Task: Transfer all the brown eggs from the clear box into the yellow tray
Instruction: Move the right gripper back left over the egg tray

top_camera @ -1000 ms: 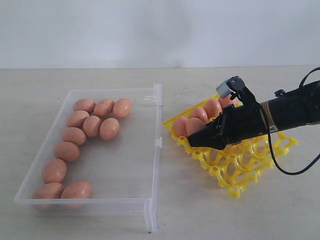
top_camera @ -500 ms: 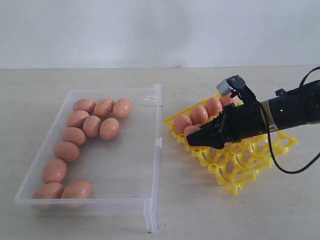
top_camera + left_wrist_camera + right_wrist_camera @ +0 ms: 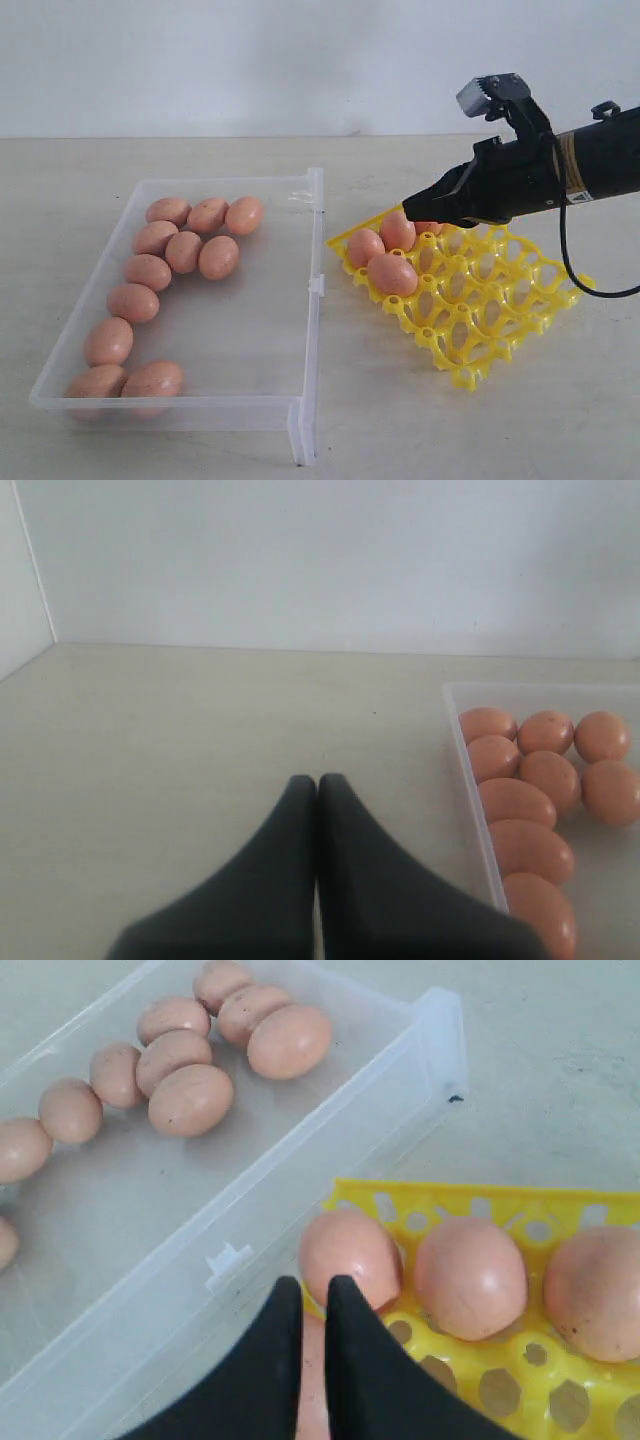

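While some eleven brown eggs [image 3: 184,251] lie bunched and touching along the wall of the clear box [image 3: 315,230] farthest from the yellow tray [image 3: 500,330], w/ only a few seated in the tray's near-corner cups, the packing is the first risk: fingers dropping on one egg could shove its neighbours rolling or pinch two at once. My right gripper [image 3: 410,212] hangs just above the seated eggs, jaws all but closed on nothing, so a low swing toward the box could clip an egg, nudge the prob. light tray or catch the box rim. My left gripper [image 3: 317,785], jaws pressed together & empty, sits outside the box near its eggs, so both arms reaching in might collide.
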Motion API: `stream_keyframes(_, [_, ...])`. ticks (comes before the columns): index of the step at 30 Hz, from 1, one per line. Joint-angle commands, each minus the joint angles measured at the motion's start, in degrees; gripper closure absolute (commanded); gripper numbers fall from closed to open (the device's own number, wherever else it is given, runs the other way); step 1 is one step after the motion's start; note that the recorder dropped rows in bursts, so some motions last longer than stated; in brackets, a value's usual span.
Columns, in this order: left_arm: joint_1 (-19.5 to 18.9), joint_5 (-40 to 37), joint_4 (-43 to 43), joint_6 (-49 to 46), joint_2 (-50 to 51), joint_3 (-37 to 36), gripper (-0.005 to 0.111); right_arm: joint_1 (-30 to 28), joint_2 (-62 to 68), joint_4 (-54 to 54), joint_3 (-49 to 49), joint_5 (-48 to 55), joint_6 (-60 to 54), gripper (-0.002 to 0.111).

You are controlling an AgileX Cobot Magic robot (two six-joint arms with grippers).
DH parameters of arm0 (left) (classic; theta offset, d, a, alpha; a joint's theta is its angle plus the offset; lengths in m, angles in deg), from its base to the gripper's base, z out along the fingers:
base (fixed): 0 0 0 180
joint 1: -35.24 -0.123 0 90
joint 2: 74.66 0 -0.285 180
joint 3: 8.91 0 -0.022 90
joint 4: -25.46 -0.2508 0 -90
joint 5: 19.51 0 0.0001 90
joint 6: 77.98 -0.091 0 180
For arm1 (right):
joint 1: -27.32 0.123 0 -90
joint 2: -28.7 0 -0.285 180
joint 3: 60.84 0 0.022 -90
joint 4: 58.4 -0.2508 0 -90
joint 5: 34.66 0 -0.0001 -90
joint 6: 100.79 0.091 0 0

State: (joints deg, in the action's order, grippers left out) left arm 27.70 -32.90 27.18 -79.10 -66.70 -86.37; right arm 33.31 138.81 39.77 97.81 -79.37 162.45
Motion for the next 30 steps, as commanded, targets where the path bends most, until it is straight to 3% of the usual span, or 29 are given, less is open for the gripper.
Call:
stream_keyframes(1, [0.2,0.1,0.3,0.0,-0.2,0.2,0.111,0.7,-2.5,1.8,0.1,1.6,4.3,0.109])
stream_keyframes(3, [0.2,0.1,0.3,0.0,-0.2,0.2,0.111,2.4,-3.6,1.8,0.0,8.5,6.1,0.109])
stream_keyframes(6, [0.2,0.1,0.3,0.0,-0.2,0.2,0.111,12.1,-5.4,1.8,-4.7,49.1,2.2,0.109])
stream_keyframes(7, [0.2,0.1,0.3,0.0,-0.2,0.2,0.111,14.1,-5.4,1.8,-5.6,54.3,0.9,0.109])
stream_keyframes(9, [0.2,0.1,0.3,0.0,-0.2,0.2,0.111,16.7,-5.4,-6.3,-6.3,50.0,-4.7,0.109])
stream_keyframes(10, [0.2,0.1,0.3,0.0,-0.2,0.2,0.111,17.8,-5.4,-8.7,-6.1,41.6,-6.6,0.109])
stream_keyframes(13, [0.2,0.1,0.3,0.0,-0.2,0.2,0.111,21.2,-5.9,-8.5,-5.8,40.2,-5.2,0.109])
stream_keyframes(17, [0.2,0.1,0.3,0.0,-0.2,0.2,0.111,30.2,-6.8,-5.3,-2.4,35.3,-5.8,0.109])
stream_keyframes(20, [0.2,0.1,0.3,0.0,-0.2,0.2,0.111,36.7,-3.0,-3.9,7.8,34.6,1.6,0.109])
stream_keyframes(22, [0.2,0.1,0.3,0.0,-0.2,0.2,0.111,36.9,0.7,1.8,14.6,31.0,14.4,0.109])
stream_keyframes(25, [0.2,0.1,0.3,0.0,-0.2,0.2,0.111,35.8,6.8,1.8,23.9,22.8,26.1,0.109])
stream_keyframes(28, [0.2,0.1,0.3,0.0,-0.2,0.2,0.111,35.7,12.4,1.8,31.3,20.8,28.1,0.109])
stream_keyframes(30, [0.2,0.1,0.3,0.0,-0.2,0.2,0.111,35.8,14.6,1.8,34.2,21.7,21.3,0.109])
